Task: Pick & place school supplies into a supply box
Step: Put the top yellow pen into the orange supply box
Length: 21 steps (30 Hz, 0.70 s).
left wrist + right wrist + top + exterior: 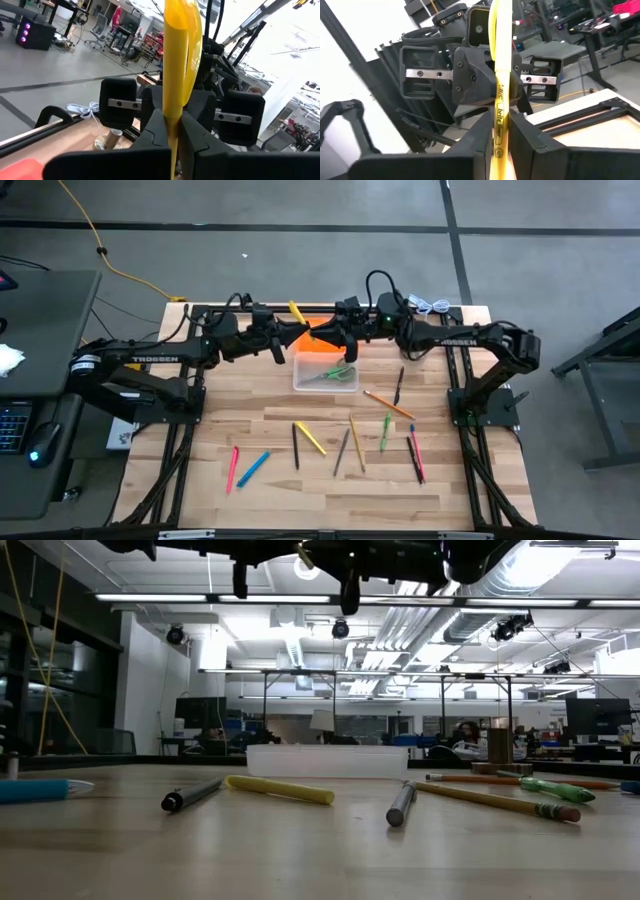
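Two tools meet above the far edge of the counter (330, 480), face to face, both clamped on one yellow highlighter (296, 312); the left tool (283, 340) comes in from the left side and the right tool (340, 338) from the right, and the highlighter sticks up between them — in the left wrist view its yellow barrel (177, 75) rises straight out of that tool's closed fingers (155, 132), and in the right wrist view the same marker (501, 80) is pinched the same way, with printed lettering along its side; the supply box (325, 372) sits just below the pair, near the orange piece (318, 346), with green-handled scissors (335, 374) lying inside it; the other pens and pencils lie scattered on the near half of the counter — a pink pen (233, 467) and a blue one (253, 468) to the left, a yellow marker (310, 437) in the middle, a green pen (386, 430) to the right.
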{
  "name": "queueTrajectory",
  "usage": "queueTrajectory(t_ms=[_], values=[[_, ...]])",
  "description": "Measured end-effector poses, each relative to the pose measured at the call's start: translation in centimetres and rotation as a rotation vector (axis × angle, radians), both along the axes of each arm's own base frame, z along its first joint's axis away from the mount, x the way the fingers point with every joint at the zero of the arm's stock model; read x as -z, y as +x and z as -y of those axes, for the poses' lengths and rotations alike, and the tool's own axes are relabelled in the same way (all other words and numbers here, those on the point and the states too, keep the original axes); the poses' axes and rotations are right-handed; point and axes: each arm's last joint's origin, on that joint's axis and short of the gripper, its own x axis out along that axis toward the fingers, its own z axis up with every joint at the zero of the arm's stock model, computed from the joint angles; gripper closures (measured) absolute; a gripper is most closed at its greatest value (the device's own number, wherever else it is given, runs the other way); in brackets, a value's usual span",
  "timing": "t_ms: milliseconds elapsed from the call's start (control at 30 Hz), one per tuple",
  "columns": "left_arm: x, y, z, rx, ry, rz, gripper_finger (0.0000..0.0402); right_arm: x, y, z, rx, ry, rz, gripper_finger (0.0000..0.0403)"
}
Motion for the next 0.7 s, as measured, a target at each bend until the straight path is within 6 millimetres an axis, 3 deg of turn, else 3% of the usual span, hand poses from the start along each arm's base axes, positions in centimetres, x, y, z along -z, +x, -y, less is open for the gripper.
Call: queueTrajectory(t_ms=[333,700], values=[[0.0,-0.1,-0.2,-0.037,0.029,-0.011,0.0370,0.4,-0.4,1.3,0.004,0.008,-0.040,0.0339],[-0.3,-1.3,-0.9,0.001,0.051,-0.055,0.0370,1.2,-1.2,3.3,0.043,0.007,-0.115,0.0339]])
